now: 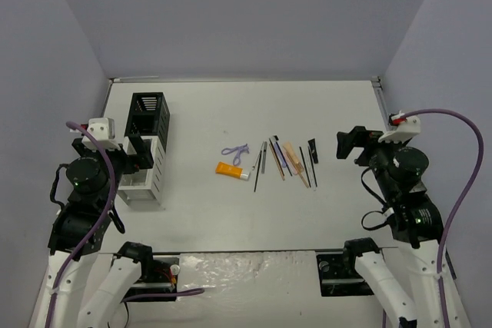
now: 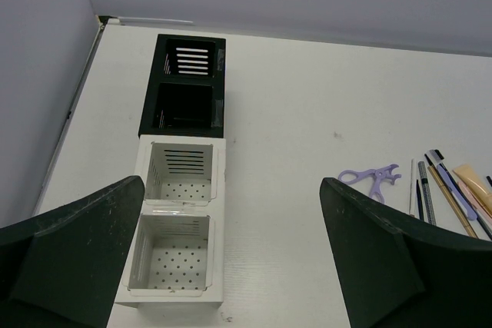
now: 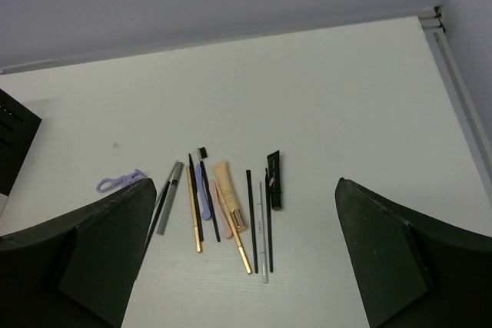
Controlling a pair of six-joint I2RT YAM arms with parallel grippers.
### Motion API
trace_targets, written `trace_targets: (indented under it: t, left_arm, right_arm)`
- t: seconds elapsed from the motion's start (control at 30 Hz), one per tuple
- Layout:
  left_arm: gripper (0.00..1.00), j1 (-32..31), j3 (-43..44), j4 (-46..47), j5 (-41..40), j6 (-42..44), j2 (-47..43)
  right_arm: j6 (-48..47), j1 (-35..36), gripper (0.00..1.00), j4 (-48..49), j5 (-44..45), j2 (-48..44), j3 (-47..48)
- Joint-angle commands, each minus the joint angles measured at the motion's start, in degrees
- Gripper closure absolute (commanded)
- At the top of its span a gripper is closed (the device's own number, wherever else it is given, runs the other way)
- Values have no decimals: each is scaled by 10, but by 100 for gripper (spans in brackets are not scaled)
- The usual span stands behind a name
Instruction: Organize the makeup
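Left gripper (image 1: pixel 141 156) is hovering nr the left edge, directly above the rack (image 1: pixel 151 119), jaws spread wide & carrying nothing. Its wrist view is showing two black cells toward the far-left corner & two white cells nearer the front edge, all four looking empty.

Moving right, the makeup is lying flat around mid-worktop, none of it sorted yet. The purple looped tool (image 1: pixel 236 150) is sitting w/ the orange tube (image 1: pixel 229 168) just beside it on the front-edge side. Next is a fan of thin pencils/brushes (image 1: pixel 286 160) in grey, gold, black & tan, several touching or overlapping. A short black tube (image 1: pixel 313 150) is ending the row on the right.

Right gripper (image 1: pixel 350 144) is hanging nr the right edge, likewise wide open & empty, its camera looking down on the fan.

Judging by this, the task is sitting at the first pick. Next move prob. calls for one arm descending on an outer, isolated item (purple tool or orange tube for the left, black tube for the right), jaws across its narrow width, w/o dragging neighbours. The rack is well apart from the right arm, so carrying across needs planning.
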Motion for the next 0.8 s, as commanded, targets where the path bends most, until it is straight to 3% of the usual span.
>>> trace_targets:
  t: [0.0,0.17,0.4,0.6,0.77]
  left_arm:
    - [3,-3,6,42,-4,5,6]
    - [3,-3,8,40,-3,6,11]
    - [3,-3,8,39,6,5,20]
    - [3,-3,8,39,11,6,25]
    - [3,-3,8,39,14,6,30]
  right_arm:
    - [70,3,0,38,14,82,1]
    - [112,4,0,23,40,205,-8]
    - [131,4,2,63,67,299,-63]
    - [123,5,29,91,75,368,-92]
    - [111,8,43,108,58,418,-104]
